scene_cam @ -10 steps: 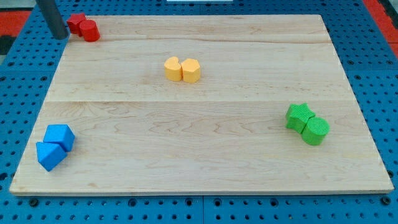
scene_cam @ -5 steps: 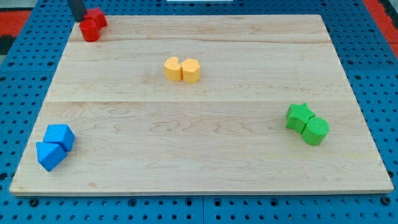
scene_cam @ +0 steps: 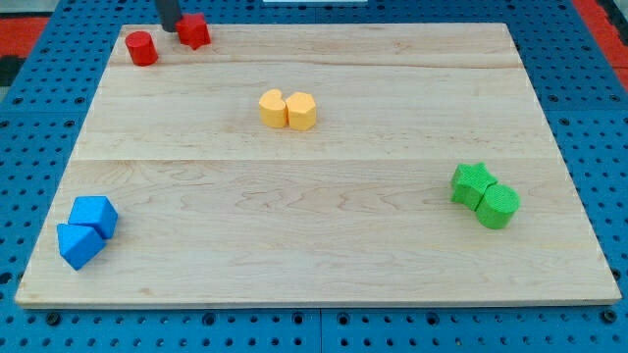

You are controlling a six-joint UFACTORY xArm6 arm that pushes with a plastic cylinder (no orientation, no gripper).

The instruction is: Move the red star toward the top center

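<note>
The red star [scene_cam: 194, 30] lies at the view's top edge of the wooden board [scene_cam: 314, 235], left of centre. My tip [scene_cam: 170, 28] touches its left side; the dark rod rises out of the top of the view. A red cylinder [scene_cam: 141, 48] stands apart, left of and slightly below the star.
Two yellow blocks [scene_cam: 287, 109] sit together above the board's middle. A green star [scene_cam: 472, 182] and a green cylinder [scene_cam: 497, 206] touch at the right. Two blue blocks [scene_cam: 85, 230] sit at the bottom left. Blue pegboard surrounds the board.
My tip has moved right along the top edge, pushing the red star right and away from the red cylinder, which stayed behind.
</note>
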